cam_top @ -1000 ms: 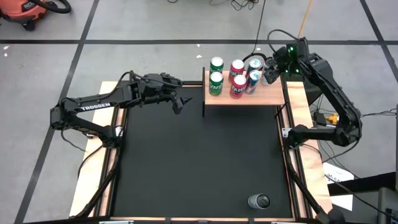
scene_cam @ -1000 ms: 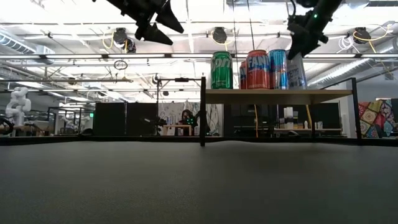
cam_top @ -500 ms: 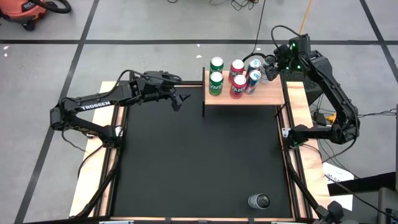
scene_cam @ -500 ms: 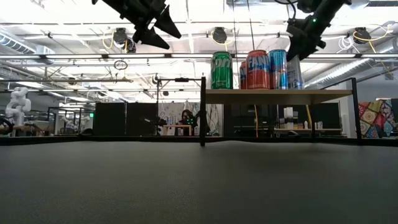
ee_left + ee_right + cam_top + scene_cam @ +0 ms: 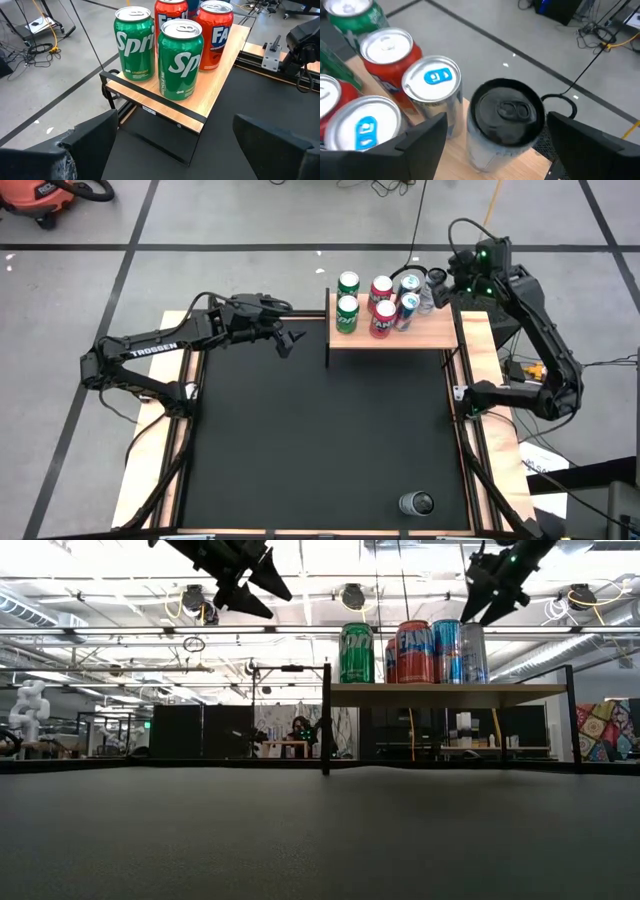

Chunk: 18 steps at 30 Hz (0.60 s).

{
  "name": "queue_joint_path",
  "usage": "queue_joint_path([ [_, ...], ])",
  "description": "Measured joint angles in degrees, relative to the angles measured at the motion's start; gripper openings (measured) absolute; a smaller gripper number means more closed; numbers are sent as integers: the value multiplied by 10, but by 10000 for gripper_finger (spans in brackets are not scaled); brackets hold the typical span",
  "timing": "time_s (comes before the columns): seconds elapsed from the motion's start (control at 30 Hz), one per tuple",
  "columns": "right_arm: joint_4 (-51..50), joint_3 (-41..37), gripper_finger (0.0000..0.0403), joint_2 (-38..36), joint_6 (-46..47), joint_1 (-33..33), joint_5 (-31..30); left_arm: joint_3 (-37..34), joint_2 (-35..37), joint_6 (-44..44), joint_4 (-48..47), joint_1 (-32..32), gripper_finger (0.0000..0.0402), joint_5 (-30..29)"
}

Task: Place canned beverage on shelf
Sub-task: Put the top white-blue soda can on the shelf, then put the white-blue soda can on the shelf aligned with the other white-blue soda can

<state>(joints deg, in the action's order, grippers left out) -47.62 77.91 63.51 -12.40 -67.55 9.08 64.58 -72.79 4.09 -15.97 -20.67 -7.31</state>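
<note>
The wooden shelf on black posts carries several upright cans: two green, two red, two blue-topped. A silver can with a dark top stands on its base at the shelf's far right corner; it also shows in the low view. My right gripper is open above this can, one finger on either side of it and clear of it; in the low view the gripper is above the can tops. My left gripper hovers open and empty left of the shelf, facing the green cans.
A grey can stands upright on the black mat near its front right corner. The shelf's black posts stand at the mat's far edge. The mat's middle is bare.
My right gripper has gone up and a little toward the table's far right, off the silver can's top. The can stays upright on the shelf.
</note>
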Motion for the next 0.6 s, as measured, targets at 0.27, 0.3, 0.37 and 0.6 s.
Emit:
queue_joint_path([
  [0.27, 11, 0, 324, -44, 45, 8, 15, 0, 6, 1, 0, 1, 396, -1],
  [0.3, 11, 0, 324, -49, 51, 11, 15, 0, 9, 1, 0, 1, 396, -1],
  [0.37, 10, 0, 324, -63, 65, 17, 15, 0, 16, 1, -1, 0, 396, -2],
  [0.6, -58, 0, 324, -105, 120, 68, 29, 0, 49, 10, -2, 7, 396, -12],
])
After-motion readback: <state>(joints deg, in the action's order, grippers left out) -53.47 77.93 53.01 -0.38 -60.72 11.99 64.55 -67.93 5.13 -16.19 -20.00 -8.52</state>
